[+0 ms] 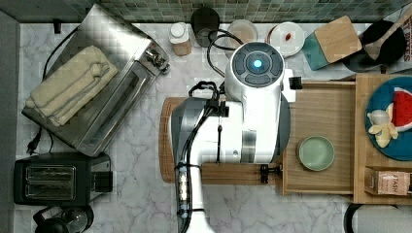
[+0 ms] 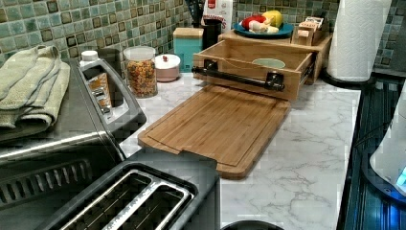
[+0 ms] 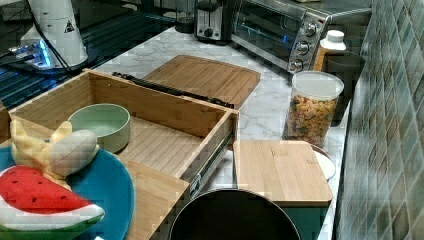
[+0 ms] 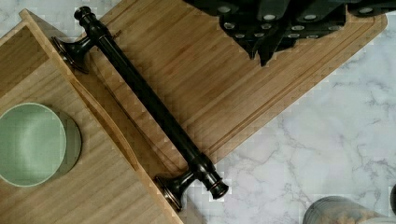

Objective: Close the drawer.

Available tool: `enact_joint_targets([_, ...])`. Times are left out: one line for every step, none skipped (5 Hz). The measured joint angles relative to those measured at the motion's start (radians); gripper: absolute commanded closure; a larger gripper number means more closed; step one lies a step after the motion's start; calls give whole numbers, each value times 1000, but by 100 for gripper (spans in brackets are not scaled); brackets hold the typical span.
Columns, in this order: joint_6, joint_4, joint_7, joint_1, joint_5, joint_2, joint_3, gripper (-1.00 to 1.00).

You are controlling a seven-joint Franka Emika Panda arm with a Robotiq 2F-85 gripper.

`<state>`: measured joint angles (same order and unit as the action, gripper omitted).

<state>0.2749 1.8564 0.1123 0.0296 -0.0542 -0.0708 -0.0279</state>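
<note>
Drawer (image 4: 70, 154) pulled open; fingers (image 4: 268, 35) above cutting board (image 4: 224, 79), apart from handle (image 4: 149, 100).

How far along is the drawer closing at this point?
Nothing looks done: the drawer stands pulled out, with the green bowl exposed inside. The gripper hangs above the cutting board, apart from the black handle. Reaching the front and pushing it in both remain.

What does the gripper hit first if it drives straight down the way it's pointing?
Likely the cutting board: the gripper points down over it, beside the drawer handle, not above it. Height is unclear.
</note>
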Motion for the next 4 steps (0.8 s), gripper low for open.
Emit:
enact_joint_targets([0,1,0,0,-1,-8,0,100])
enact_joint_targets([7,6,0,0,-10,-22,0,100])
enact_joint_targets([7,19,4,0,1,-27,-3,100])
enact_joint_targets([63,63,78,0,1,-14,1,100])
